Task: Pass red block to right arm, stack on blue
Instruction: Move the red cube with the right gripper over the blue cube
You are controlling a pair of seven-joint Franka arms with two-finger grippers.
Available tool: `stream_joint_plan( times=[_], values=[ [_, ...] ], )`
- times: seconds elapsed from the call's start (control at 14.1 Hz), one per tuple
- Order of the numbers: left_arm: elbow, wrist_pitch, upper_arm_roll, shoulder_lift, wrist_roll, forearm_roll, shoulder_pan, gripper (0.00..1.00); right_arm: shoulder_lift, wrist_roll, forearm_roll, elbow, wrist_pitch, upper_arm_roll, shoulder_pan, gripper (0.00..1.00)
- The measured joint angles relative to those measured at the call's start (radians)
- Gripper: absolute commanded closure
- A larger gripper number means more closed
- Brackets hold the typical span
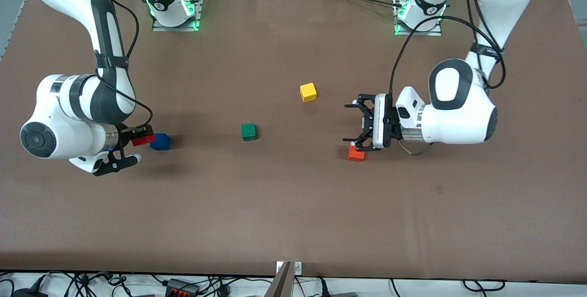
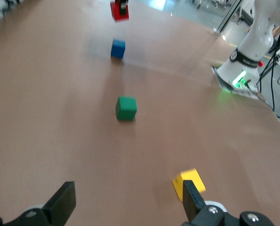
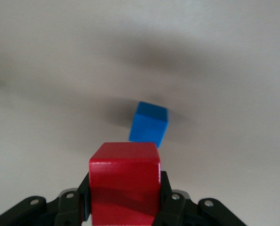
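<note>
My right gripper [image 1: 142, 140] is shut on the red block [image 1: 143, 140], which hangs over the table just beside the blue cube [image 1: 160, 141], toward the right arm's end. In the right wrist view the red block [image 3: 124, 181] fills the space between the black fingers, and the blue cube [image 3: 149, 123] lies on the table a little ahead of it, apart from it. My left gripper [image 1: 352, 122] stands open and holds nothing, over the table above the orange cube [image 1: 356, 153]. The left wrist view shows its fingertips [image 2: 64, 202] spread wide, with the blue cube [image 2: 118, 48] and red block [image 2: 119, 10] far off.
A green cube [image 1: 249, 132] lies mid-table between the two grippers. A yellow cube [image 1: 308, 92] lies farther from the front camera, close by the left gripper. The orange cube rests partly under the left gripper's fingers. Both arm bases stand along the table's top edge.
</note>
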Motion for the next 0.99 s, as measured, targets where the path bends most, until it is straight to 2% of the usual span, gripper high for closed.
stream_joint_plan(
  times=[0.28, 0.64, 0.85, 0.99],
  values=[
    [0.030, -0.145, 0.002, -0.002, -0.210, 0.280, 0.040, 0.00, -0.065, 0.123, -0.087, -0.155, 0.198, -0.001, 0.058, 1.00],
    [0.107, -0.298, 0.003, -0.011, -0.567, 0.689, 0.044, 0.00, -0.158, 0.260, -0.107, -0.387, 0.472, -0.001, 0.109, 1.00],
    [0.115, -0.345, -0.009, -0.011, -0.768, 0.918, 0.032, 0.00, -0.193, 0.339, -0.108, -0.439, 0.502, -0.005, 0.109, 1.00],
    [0.137, -0.397, -0.013, -0.012, -0.881, 1.019, 0.013, 0.00, -0.203, 0.369, -0.108, -0.449, 0.504, -0.008, 0.108, 1.00]
  ],
)
